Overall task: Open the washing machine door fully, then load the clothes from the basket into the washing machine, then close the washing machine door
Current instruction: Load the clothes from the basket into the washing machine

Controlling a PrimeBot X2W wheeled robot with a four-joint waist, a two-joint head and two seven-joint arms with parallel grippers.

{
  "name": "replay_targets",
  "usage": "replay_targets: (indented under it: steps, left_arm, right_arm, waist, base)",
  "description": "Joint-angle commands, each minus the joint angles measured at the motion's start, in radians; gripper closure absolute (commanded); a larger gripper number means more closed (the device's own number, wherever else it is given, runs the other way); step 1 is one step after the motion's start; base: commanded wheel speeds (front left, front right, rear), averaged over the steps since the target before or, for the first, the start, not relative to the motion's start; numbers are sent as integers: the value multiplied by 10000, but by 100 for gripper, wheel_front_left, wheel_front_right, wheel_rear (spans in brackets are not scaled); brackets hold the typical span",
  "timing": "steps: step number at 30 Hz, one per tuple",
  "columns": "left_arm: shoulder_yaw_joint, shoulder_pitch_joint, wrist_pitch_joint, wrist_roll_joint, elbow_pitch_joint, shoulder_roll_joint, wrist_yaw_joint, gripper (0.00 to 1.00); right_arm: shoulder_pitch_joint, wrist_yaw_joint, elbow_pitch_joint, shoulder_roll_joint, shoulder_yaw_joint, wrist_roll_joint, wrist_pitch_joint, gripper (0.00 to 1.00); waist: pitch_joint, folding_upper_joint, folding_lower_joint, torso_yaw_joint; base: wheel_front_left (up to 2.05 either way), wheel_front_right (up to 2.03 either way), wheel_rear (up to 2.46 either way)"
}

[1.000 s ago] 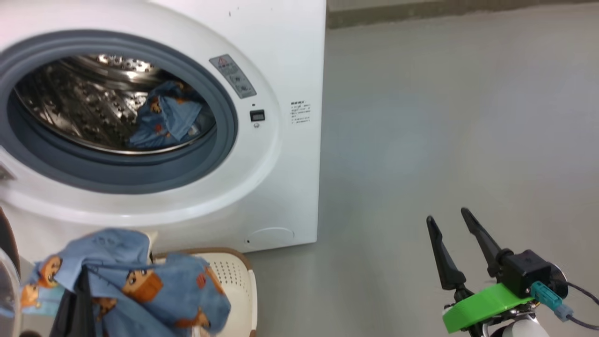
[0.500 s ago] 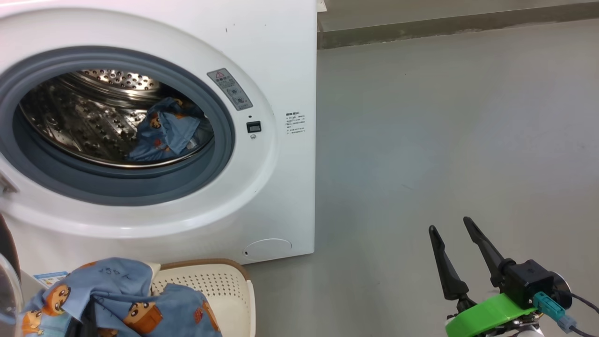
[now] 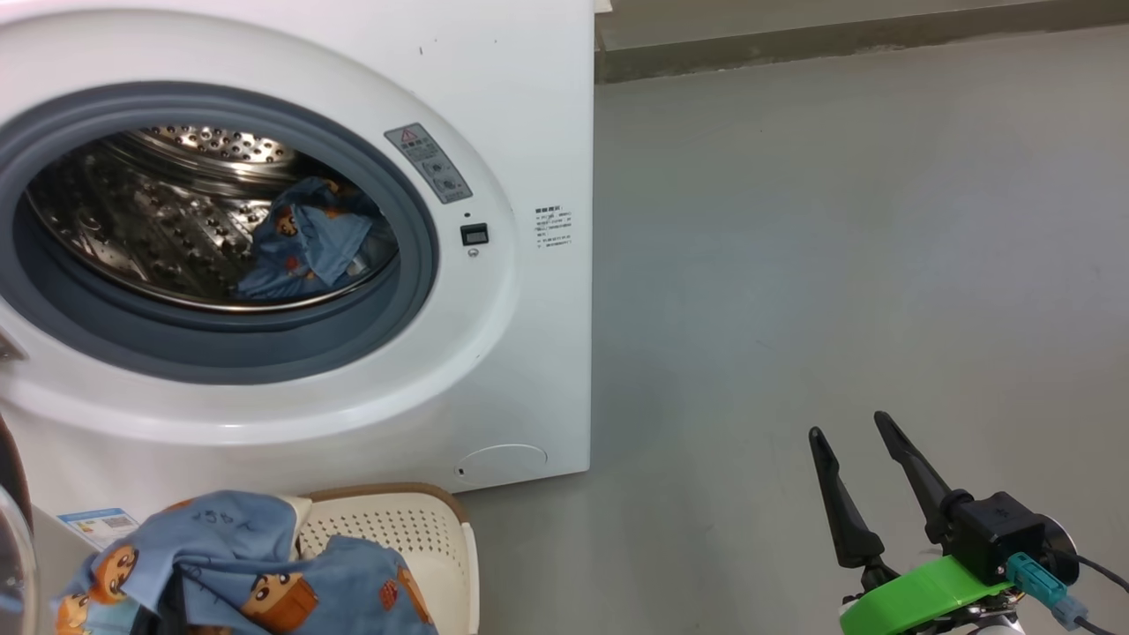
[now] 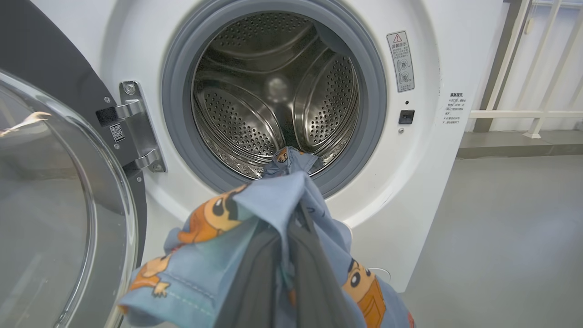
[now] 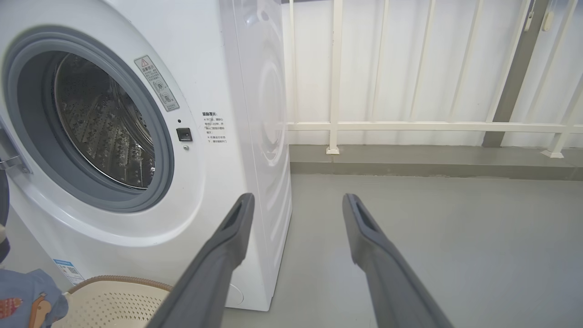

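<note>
Basket (image 3: 428, 538) in front of washer (image 3: 529, 132); clothes (image 3: 238, 564) over it, poss. touching. 1 garment (image 3: 309, 238) in drum (image 3: 132, 212). Door (image 4: 45, 205) swung to L.

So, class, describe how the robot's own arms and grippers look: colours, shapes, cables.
The right gripper has two long, dark, tapering fingers on a black block, above a bright green curved plate. A teal plug sits beside a dark cable. The left gripper has matching dark grey fingers.
</note>
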Motion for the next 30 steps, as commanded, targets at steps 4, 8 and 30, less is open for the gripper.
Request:
replay_targets:
  steps: [4,8,30]
  left_arm:
    - [379,-154,-95,109,-236,83,74,100]
    - [351,-252,-95,177,-188,99,63,100]
    - [402,-5136,34,27,1873,1220,-79,100]
  right_arm:
    - [-123,16,-323,31,177,-71,-2,0]
    - [-129,16,-316,40,150,-73,-20,0]
    - [-1066,16,-553,85,294,-21,-96,0]
  waist:
    - [142,0,0,-23]
    - [254,0,0,-32]
    - [2929,0,0,-343]
  base:
    - [0,0,0]
    - [0,0,0]
    - [0,0,0]
